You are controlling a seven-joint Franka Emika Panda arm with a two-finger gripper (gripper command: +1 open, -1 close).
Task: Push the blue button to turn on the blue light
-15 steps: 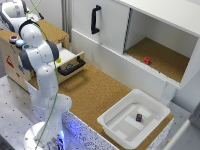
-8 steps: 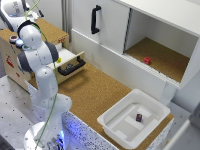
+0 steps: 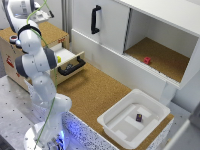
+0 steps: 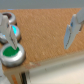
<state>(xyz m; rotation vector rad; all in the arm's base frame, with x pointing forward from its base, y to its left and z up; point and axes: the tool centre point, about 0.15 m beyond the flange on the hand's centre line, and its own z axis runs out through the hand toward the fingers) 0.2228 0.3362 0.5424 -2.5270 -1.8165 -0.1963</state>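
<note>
No readable text or labels.

- The Panda arm [image 3: 37, 75] rises from its base at the exterior view's lower left, its white links folding upward and back toward the upper left corner.
- The gripper's fingers lie hidden behind the upper links there.
- In the wrist view, the fingers [image 4: 73, 31] stand apart, gripping nothing between them.

A cork-topped counter [image 3: 95, 92] carries a white bin [image 3: 134, 122] near its front edge. On the wooden box's [image 3: 12, 55] cork top sit the green button [image 4: 11, 54] and blue button [image 4: 16, 33].
</note>
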